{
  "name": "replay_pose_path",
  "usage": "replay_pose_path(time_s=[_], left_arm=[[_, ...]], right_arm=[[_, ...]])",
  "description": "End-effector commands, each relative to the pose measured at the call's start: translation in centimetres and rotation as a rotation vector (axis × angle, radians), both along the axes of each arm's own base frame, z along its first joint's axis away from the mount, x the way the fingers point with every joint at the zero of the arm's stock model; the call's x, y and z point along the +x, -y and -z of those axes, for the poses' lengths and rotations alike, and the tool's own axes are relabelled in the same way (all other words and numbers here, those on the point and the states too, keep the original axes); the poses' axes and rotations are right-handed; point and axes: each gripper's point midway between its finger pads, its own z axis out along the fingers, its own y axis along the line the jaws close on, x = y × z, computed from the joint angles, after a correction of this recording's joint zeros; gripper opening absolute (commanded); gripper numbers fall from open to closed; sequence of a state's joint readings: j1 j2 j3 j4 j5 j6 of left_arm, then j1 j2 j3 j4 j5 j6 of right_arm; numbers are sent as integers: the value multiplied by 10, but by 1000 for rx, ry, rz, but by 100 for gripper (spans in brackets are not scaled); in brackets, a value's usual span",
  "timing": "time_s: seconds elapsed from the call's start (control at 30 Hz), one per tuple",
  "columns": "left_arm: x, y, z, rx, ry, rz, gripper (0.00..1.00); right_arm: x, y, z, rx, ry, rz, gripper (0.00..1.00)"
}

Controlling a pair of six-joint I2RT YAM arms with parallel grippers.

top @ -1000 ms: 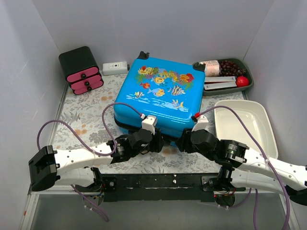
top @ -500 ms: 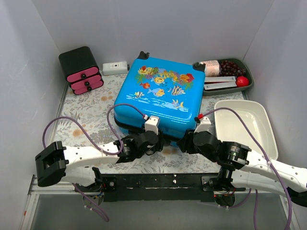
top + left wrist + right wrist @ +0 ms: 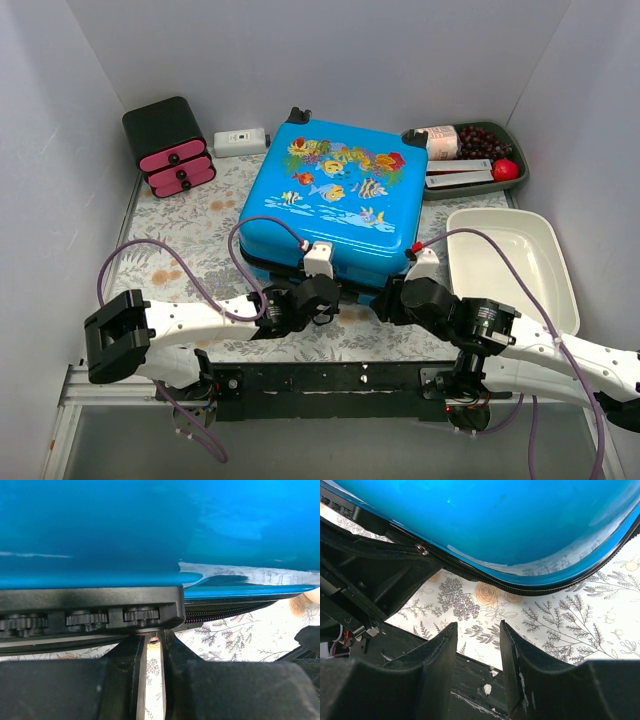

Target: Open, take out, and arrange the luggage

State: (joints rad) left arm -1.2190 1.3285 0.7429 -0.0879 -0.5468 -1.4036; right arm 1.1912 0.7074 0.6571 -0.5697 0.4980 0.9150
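Both arms' fingers face the luggage's near edge.

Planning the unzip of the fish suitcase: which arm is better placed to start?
Left, probably. The left end effector sits at the suitcase, under its combination lock, fingers nearly closed on a small metal tab. The right end effector is open over the tablecloth, short of the zipper.

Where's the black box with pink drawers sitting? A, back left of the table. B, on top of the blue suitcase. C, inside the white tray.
A: the black box stands at the back left corner of the table, left of the suitcase and apart from it.
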Motion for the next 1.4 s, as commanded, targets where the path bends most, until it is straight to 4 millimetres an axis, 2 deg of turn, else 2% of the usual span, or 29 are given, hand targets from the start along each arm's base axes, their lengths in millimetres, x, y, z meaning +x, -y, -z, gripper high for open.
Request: replay_pose_path(time_s=[0.0,0.1,0.27,0.43,0.5,0.53,0.63,0.83,1.07,1.2,1.23,1.3,1.37], left_arm=[[14,6,-29,-86,25,-99,0],[13,-8,-25,-54,10,-136,0],[3,-17,-25,-70,-35,-130,0],[3,-32,-20,-19,-55,-188,0],[4,-50,-9,60,-54,-242,0],[5,-55,-8,79,-52,-266,0],[4,-72,-1,117,-64,-329,0],[5,-95,0,117,-68,-424,0],[34,-135,-2,66,-106,-507,0],[38,-155,-9,34,-95,-537,0],[35,-162,-2,59,-98,-530,0],[36,-176,-3,35,-96,-568,0],[37,-179,-6,-5,-91,-580,0]], right_arm=[[3,0,-5,34,10,28,47],[3,2,2,20,6,32,46],[4,-2,10,32,-5,38,46],[7,-24,12,97,14,3,45],[10,-31,11,118,24,-2,45],[12,-40,10,143,36,-15,45],[19,-46,8,141,54,1,45],[33,-33,7,95,76,111,46],[39,-14,18,11,69,169,45],[45,-6,20,-29,60,183,44],[45,-6,21,-32,54,184,44],[47,-5,24,-44,46,184,44],[48,-2,26,-59,38,190,43]])
